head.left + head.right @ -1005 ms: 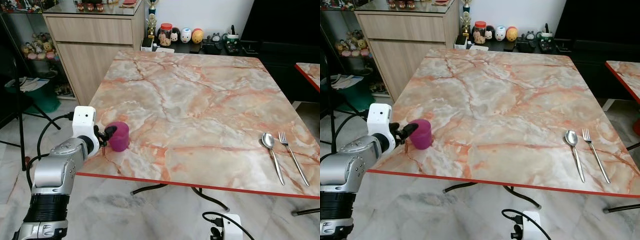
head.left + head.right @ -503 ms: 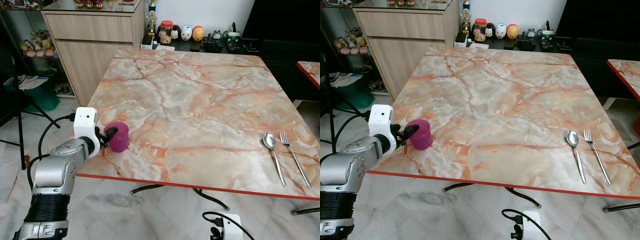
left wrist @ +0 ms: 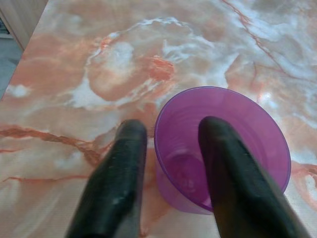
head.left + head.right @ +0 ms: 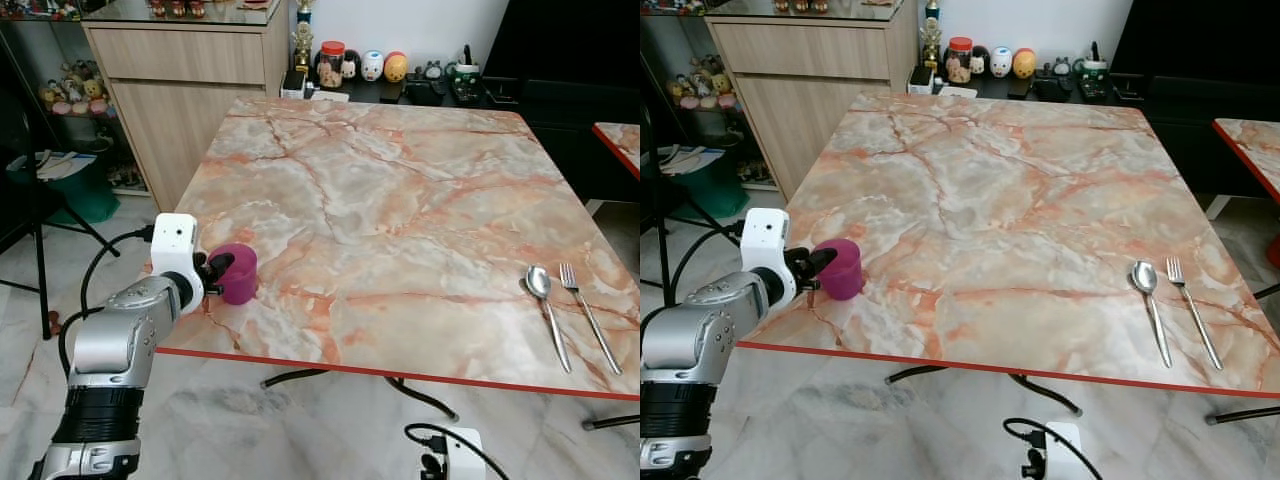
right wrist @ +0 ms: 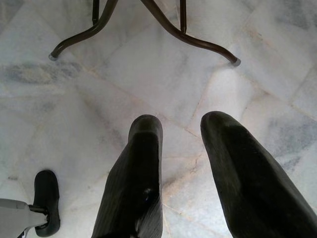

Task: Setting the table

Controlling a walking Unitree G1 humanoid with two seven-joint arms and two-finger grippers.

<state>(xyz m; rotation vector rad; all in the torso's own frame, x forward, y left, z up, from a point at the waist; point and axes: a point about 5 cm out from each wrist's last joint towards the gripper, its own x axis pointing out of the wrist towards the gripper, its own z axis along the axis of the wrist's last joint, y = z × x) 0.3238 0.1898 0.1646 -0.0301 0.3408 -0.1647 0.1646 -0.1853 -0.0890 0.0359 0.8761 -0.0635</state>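
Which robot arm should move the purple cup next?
The left. Its left gripper already straddles the purple cup's rim, one finger inside and one outside, at the table's near-left corner. The right gripper hangs low, over the floor.

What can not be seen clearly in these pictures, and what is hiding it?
- Purple cup: in the left eye view the left pincer covers its near wall; in the left wrist view one finger inside it hides part of its bottom.
- Grip: whether the fingers press the cup wall cannot be judged.
- Spoon and fork: too small for detail.
- Right pincer: hangs over the floor; its arm is cut off by the lower edge.
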